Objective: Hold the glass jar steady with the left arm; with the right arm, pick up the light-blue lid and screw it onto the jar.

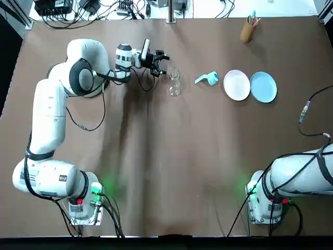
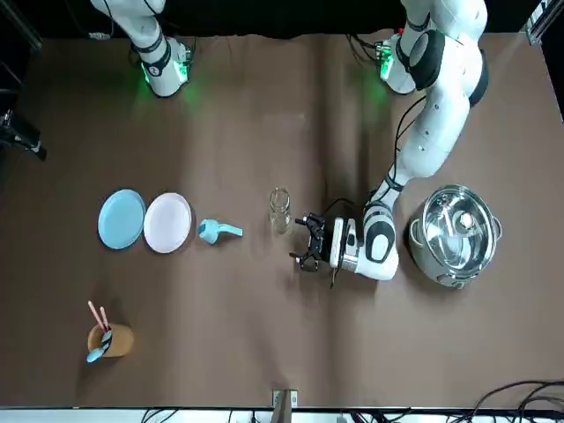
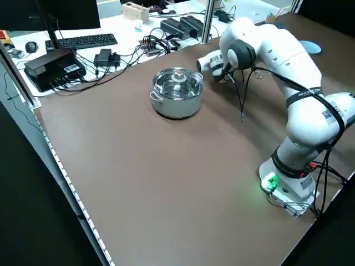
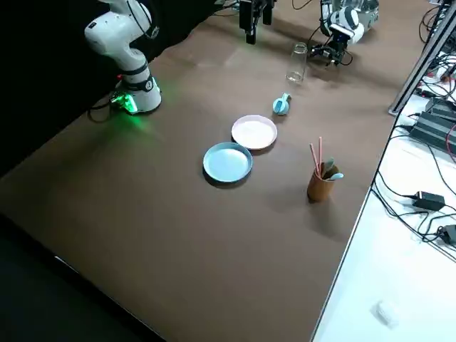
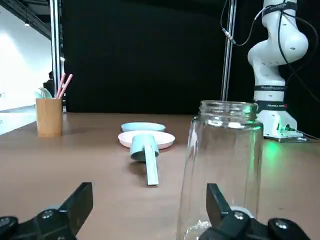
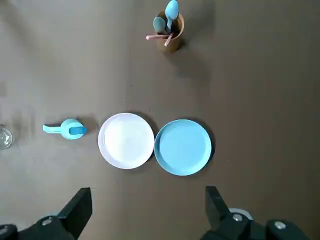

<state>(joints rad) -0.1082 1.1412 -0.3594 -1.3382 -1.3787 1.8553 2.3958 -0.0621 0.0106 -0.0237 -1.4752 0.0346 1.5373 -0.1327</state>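
Observation:
A clear glass jar stands upright with no lid at the back middle of the table. My left gripper lies low just left of it, open and empty. In the left wrist view the jar stands just ahead of one fingertip, not between the two. A light-blue scoop-shaped piece with a handle lies right of the jar; I see no separate lid. My right gripper hangs open and empty high above the plates, and the right arm is at the near right.
A white plate and a light-blue plate lie side by side right of the scoop. A tan cup with utensils stands at the far right. A steel pot sits beside the left arm's wrist.

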